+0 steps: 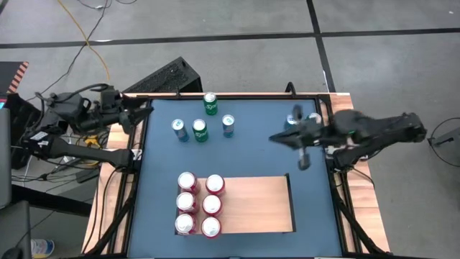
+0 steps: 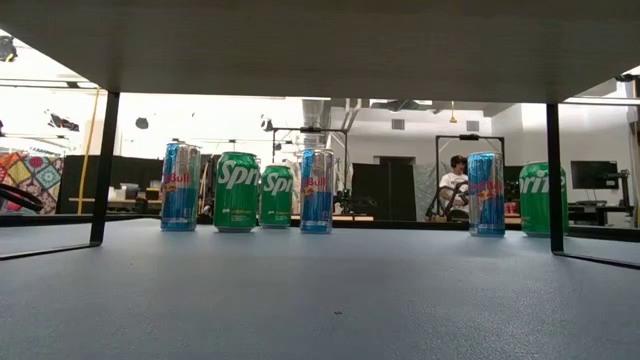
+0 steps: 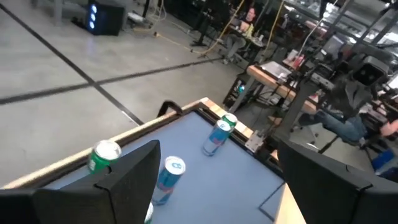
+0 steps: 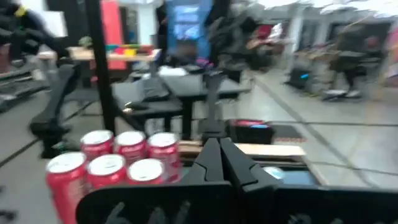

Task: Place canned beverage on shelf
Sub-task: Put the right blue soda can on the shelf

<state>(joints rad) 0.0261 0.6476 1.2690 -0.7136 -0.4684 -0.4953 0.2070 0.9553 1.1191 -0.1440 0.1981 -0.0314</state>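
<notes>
Cans: six red ones (image 1: 199, 204) stand in two columns on left end of shelf (image 1: 255, 205), near table front. Left gripper (image 1: 146, 110) hovers at table's left rear corner, fingers wide, empty. Four loose cans (image 1: 203, 120), green and blue, mid-rear. Right gripper (image 1: 303, 162) pinched shut, empty, above right side; arm partly hides two cans (image 1: 291, 121) beneath.

the blue table (image 1: 302, 216) carries a tan shelf (image 1: 255, 205) at its near middle, six red cans (image 1: 199, 204) on the shelf's left end. four cans (image 1: 203, 124) stand far left, two cans (image 2: 508, 195) far right.
</notes>
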